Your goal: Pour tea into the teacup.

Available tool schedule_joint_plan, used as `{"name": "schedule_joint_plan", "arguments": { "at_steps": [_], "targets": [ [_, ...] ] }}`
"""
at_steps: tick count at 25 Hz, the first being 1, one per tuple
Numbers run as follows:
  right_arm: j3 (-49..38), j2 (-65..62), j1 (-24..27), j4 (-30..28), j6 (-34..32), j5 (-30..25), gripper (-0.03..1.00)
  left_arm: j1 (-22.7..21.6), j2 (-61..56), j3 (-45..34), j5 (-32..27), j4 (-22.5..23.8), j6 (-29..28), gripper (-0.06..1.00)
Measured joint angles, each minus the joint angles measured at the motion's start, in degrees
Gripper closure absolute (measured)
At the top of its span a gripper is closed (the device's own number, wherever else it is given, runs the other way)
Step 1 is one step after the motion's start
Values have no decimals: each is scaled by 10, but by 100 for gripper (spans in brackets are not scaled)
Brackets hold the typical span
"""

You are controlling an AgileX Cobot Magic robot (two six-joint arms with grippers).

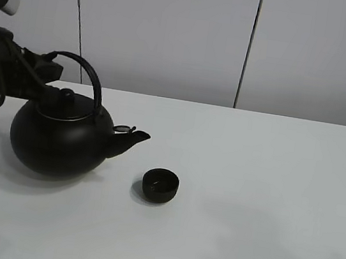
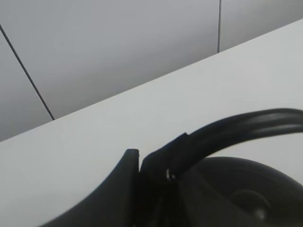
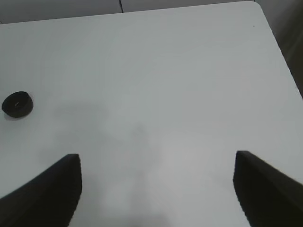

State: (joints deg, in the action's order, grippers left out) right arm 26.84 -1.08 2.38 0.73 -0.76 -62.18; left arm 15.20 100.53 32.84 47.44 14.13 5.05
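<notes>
A large round black teapot (image 1: 59, 139) with an arched handle (image 1: 89, 73) stands at the left of the white table (image 1: 260, 200), its spout (image 1: 134, 137) pointing right. My left gripper (image 1: 51, 90) is shut on the handle near its left base. In the left wrist view the gripper (image 2: 140, 163) clamps the handle (image 2: 246, 125) above the lid (image 2: 236, 194). The small black teacup (image 1: 160, 186) sits on the table just right of and below the spout, apart from it. It also shows in the right wrist view (image 3: 17, 104). My right gripper (image 3: 158, 189) is open and empty, well away from the cup.
A grey panelled wall (image 1: 173, 33) runs behind the table. The table's far right corner (image 3: 258, 4) and edge show in the right wrist view.
</notes>
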Motion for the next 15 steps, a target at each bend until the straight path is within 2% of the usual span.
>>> {"name": "schedule_joint_plan", "arguments": {
  "at_steps": [5,15],
  "targets": [
    [0,0,0,0,0,0,37,1,-5,16,-3,17,-7,81],
    [0,0,0,0,0,0,37,30,-5,46,-58,35,-2,82]
  ]
}}
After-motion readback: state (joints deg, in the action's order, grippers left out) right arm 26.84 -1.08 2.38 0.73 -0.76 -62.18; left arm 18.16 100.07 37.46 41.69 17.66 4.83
